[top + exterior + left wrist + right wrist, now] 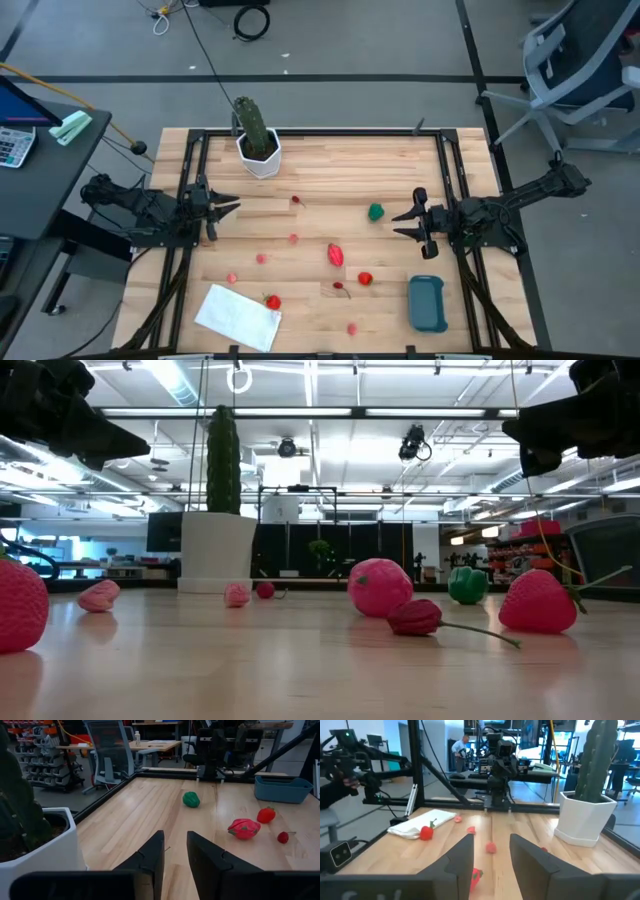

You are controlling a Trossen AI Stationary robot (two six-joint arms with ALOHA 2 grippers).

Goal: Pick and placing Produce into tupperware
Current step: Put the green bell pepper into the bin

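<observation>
High view: right claw [409,226], fingers apart, holds nothing; the small green toy vegetable [376,211] lies just beside it.

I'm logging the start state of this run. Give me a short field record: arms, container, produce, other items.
left gripper: open, at the table's left edge, holding nothing
right gripper: open, at the right side, holding nothing
tupperware: near right corner, nothing visible inside
produce: scattered on the table; green piece, large pink-red piece
other: cactus in white pot, white sheet

Teal tupperware [427,303], red-pink produce [335,254]
</observation>
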